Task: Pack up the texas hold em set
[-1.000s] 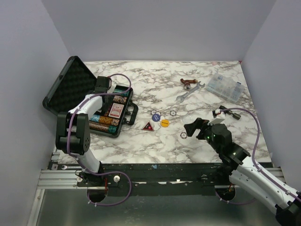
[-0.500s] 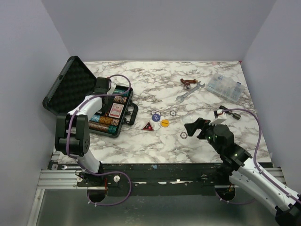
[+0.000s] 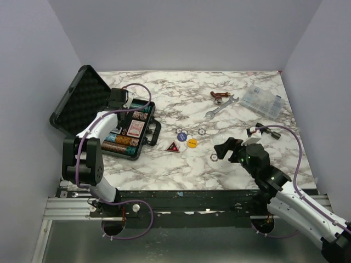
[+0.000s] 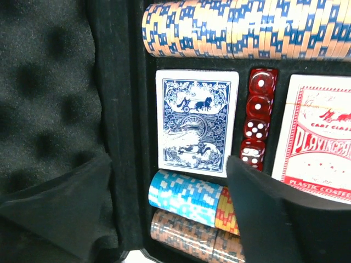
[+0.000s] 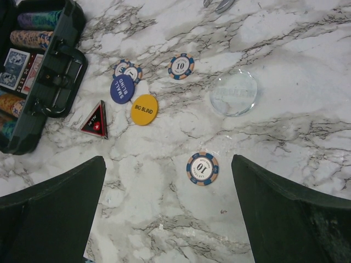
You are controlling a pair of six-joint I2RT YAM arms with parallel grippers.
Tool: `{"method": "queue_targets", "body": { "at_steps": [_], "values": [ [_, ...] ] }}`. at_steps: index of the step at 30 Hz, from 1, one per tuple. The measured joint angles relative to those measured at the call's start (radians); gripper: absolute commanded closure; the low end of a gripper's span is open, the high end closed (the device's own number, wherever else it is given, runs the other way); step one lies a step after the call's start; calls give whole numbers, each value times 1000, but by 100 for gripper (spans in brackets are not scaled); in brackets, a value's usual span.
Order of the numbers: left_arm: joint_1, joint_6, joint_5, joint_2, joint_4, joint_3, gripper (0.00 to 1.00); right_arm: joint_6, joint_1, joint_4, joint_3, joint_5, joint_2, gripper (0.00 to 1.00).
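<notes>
Left hand (image 4: pixel 167 164) and right hand (image 5: pixel 167 159) both gape wide.

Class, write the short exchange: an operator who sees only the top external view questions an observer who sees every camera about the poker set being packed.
Operator: What sits between the two decks in the case?
Observer: A column of red dice, with the blue deck on one side and the red deck on the other.
Operator: What is printed on the yellow disc out on the table?
Observer: It reads BIG BLIND.
</notes>
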Motion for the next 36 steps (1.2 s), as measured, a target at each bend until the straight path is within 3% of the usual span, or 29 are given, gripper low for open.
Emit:
{"method": "queue_targets", "body": {
  "at_steps": [8,20,27,36],
  "values": [
    [23,-42,-9,69,16,101,63,0,0,0,10,0,21,0],
    [39,-39,-96,222,9,166,78,0,0,0,11,1,21,0],
    [51,-36,-197,252,36,166,80,0,0,0,11,1,22,0],
    [51,-37,-158,263,-5,184,86,0,0,0,11,1,19,0]
  ]
}}
